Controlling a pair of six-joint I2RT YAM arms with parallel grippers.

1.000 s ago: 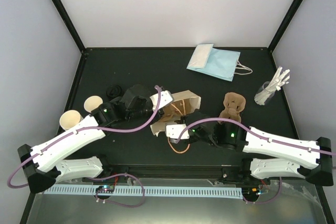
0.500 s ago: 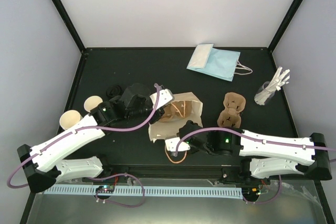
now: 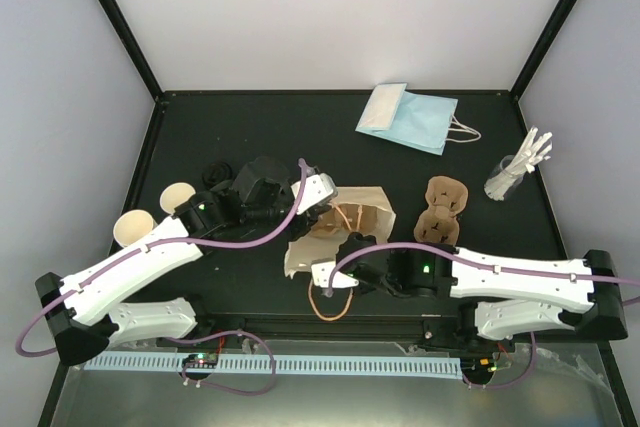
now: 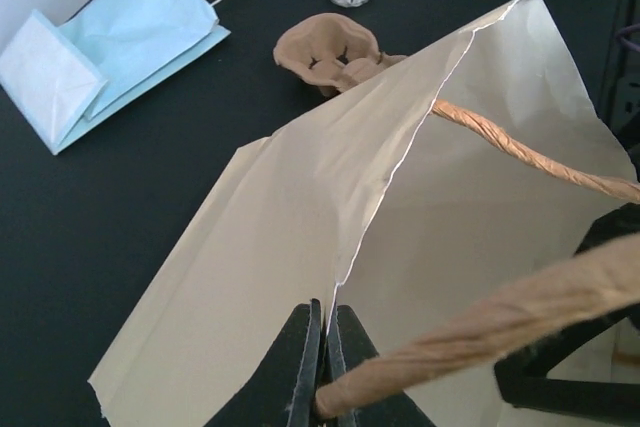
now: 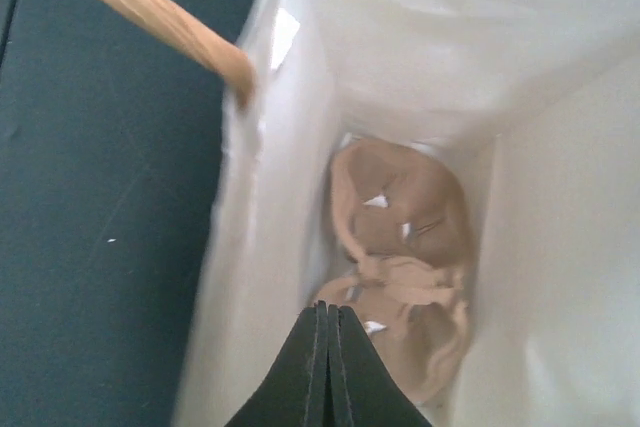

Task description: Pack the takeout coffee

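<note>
Takeout coffee is hard to find: a black round shape [image 3: 215, 175] beside the left arm may be its lid. On the counter [image 3: 260, 127] sits the tan paper bag [image 3: 345, 219], mouth open. Only the right wrist view shows a pulp carrier [image 5: 400, 247] at its bottom, with the right claw [image 5: 327, 319] closed above it. The left claw [image 4: 322, 337] pinches the bag's rim by a handle.
</note>
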